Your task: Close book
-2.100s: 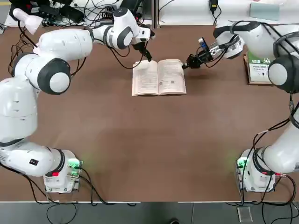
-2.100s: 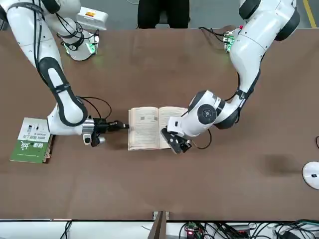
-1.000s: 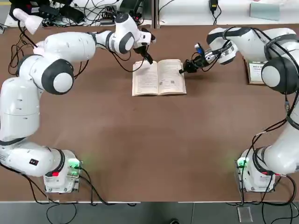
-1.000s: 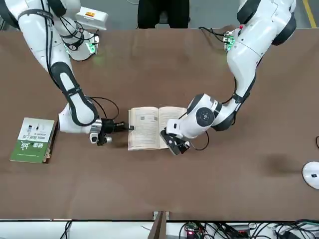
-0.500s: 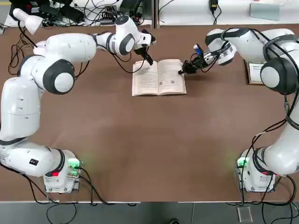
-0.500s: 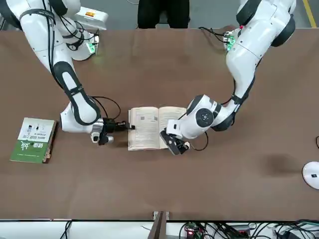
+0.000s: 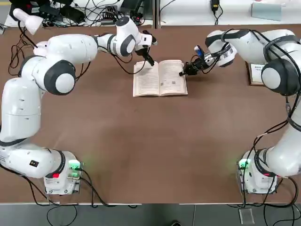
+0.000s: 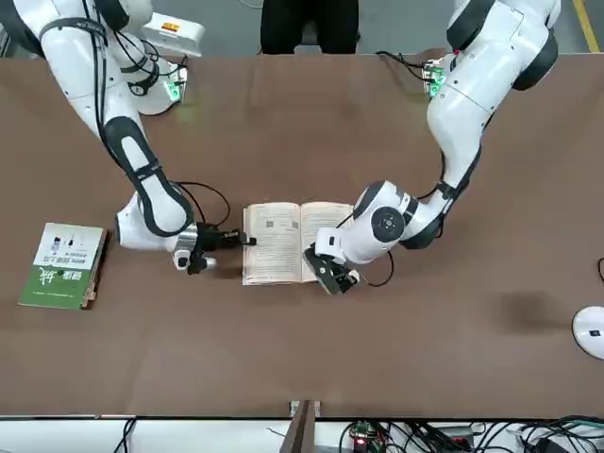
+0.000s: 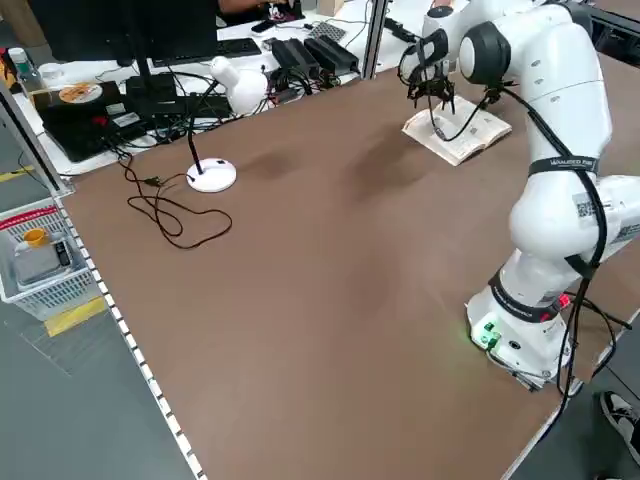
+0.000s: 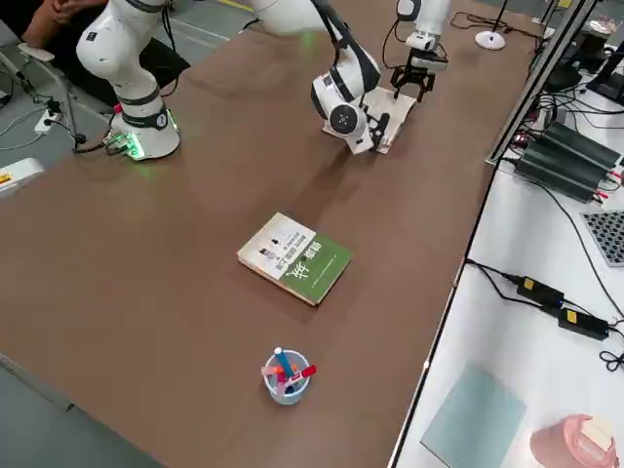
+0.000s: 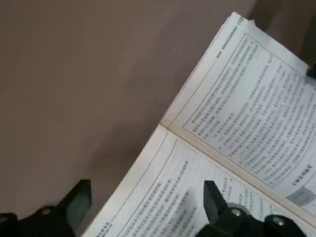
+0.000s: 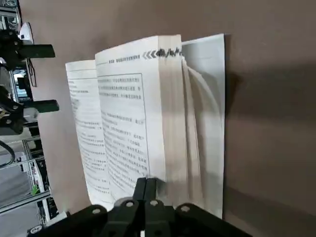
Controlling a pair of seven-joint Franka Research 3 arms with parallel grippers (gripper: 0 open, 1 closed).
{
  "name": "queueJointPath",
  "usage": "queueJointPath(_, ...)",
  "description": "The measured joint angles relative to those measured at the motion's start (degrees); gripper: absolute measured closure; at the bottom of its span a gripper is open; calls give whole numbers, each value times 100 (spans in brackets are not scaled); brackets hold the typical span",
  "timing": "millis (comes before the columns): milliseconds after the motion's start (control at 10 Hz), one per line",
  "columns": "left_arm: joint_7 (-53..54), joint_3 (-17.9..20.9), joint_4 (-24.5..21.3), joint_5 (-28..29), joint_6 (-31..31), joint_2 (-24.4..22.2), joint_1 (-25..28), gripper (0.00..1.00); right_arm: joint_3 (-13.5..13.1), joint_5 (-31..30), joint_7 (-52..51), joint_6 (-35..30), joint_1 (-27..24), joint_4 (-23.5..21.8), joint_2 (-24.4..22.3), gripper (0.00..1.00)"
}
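Plainly, the right side view shows what the top view cannot: a cup of pens (image 10: pixel 288 390) standing on the tabletop (image 10: pixel 166 283), and the whole cover of the green-and-white book (image 10: pixel 294 258), which the right arm partly hides from overhead. The left side view alone takes in the white basket (image 9: pixel 50 285) beyond the tabletop's edge. From above, the paperback (image 7: pixel 172 80) is simply an open spread; the right wrist view adds its thick side of stacked pages and a pale cover (image 12: pixel 207 54) that juts out beneath them.

The paperback lies open, pages up, nearer the tabletop's far edge than the edge by the arms' bases, between the two grippers. The left gripper (image 11: pixel 148 195) is at its left page's outer side, fingers wide apart and holding nothing, one over the print, the other over bare tabletop. The right gripper (image 12: pixel 151 181) is narrow, its fingers closed together with nothing between them, at the right page's outer side; whether it touches the paper I cannot tell.
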Motion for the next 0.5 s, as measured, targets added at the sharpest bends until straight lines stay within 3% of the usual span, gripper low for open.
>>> queueJointPath(500, 332, 0, 3, -330, 4, 26, 7, 0, -3, 1, -22, 47, 25, -14, 52, 99)
